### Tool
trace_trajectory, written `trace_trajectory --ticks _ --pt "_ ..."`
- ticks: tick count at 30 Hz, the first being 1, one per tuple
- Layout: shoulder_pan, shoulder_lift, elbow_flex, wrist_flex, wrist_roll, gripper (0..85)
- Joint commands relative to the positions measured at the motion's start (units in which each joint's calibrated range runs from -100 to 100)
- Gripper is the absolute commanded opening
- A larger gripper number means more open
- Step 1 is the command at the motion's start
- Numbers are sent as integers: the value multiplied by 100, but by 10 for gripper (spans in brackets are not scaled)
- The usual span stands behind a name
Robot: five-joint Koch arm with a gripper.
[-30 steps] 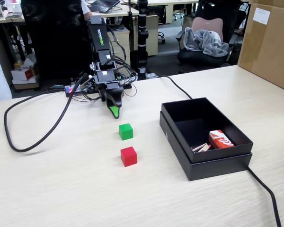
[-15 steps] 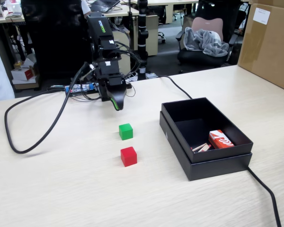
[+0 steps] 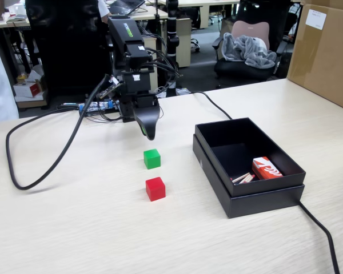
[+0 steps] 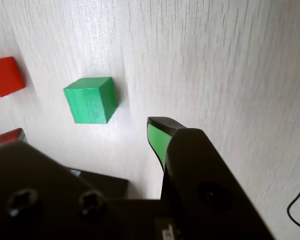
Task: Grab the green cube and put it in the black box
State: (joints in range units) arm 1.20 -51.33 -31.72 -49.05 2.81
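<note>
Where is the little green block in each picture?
Fixed view: the green cube sits mid-table, in front of the gripper, not touching it.
Wrist view: the green cube is at upper left, beyond the green fingertip.
Shared landmark: the red cube, lying right next to it.
</note>
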Motion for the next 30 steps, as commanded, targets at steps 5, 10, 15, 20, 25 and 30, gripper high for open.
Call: trace_trajectory --ticks 5,10,15,20,25,30 --pt "-20 560 779 -291 -63 472" --pt "-44 973 806 -291 -83 472" --pt "-24 1375 906 -291 -83 472" --pt "-10 1753 1168 -291 -83 472" --pt "-39 2098 1313 -291 -103 472" --pt "-122 2419 1459 -291 -142 472"
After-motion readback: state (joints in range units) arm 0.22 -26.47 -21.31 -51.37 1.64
